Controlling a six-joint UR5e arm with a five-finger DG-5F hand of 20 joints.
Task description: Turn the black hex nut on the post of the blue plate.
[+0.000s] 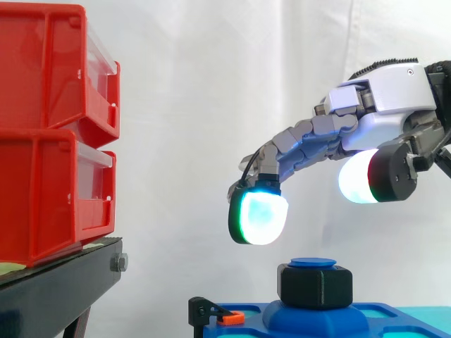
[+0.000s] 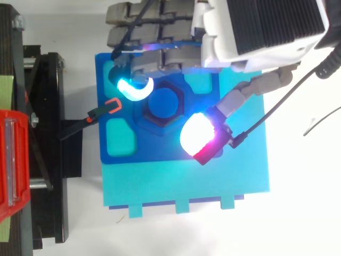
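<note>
Hovering over the matte black six-sided nut (image 1: 315,285) on the round post (image 1: 313,263) of the blue plate (image 2: 160,152), the hand (image 1: 391,98) spreads wide, empty.

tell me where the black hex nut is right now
The black hex nut sits on the post of the blue plate, low and right of centre in the side view, beneath the hand and clear of its fingertips.

We see both views brightly and evenly lit, with the white curtain (image 1: 211,84) almost shadowless in the upper left of the frame. The glowing fingertips (image 1: 262,218) of the robot hand (image 1: 394,105) burn out to white at their centres.
</note>
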